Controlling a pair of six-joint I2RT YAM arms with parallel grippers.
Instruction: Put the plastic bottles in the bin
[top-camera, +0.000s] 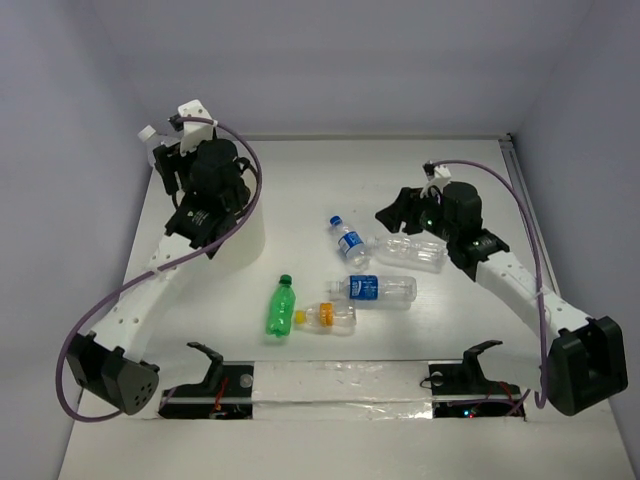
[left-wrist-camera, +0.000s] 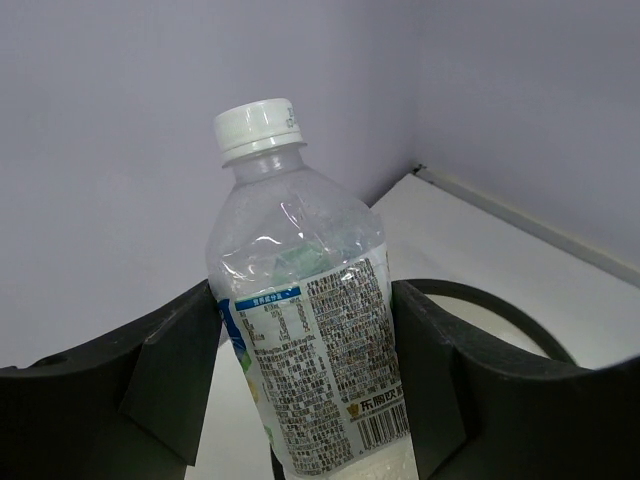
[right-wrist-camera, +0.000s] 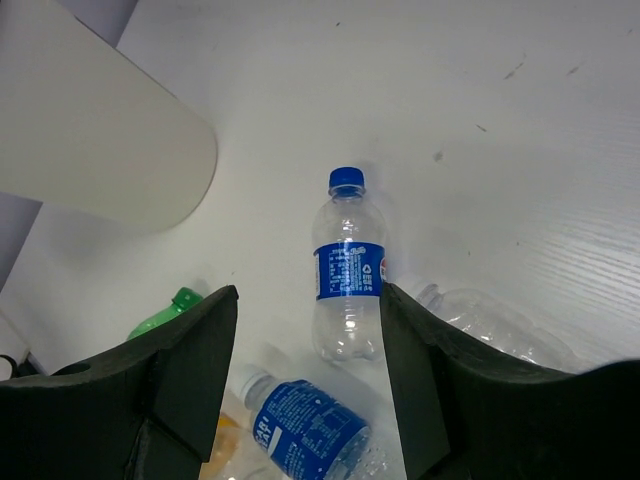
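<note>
Currently the left pincer (left-wrist-camera: 305, 300) is clamped on a white-capped clear bottle (left-wrist-camera: 300, 250) held upright, with the bin (left-wrist-camera: 512, 308) just beyond it. The right pincer (right-wrist-camera: 308, 298) hangs spread above a blue-capped bottle (right-wrist-camera: 348, 270) lying on the worktop (right-wrist-camera: 500, 120), with a green bottle (right-wrist-camera: 165, 312) beside one finger.

A white table (top-camera: 330, 170) bears a few faint dark scuffs. Plain pale lilac walls (top-camera: 350, 60) close it in behind and at both sides. A shiny strip of tape (top-camera: 340, 372) runs along its near edge. A thin metal rail (top-camera: 513, 152) lies at its far right corner.
</note>
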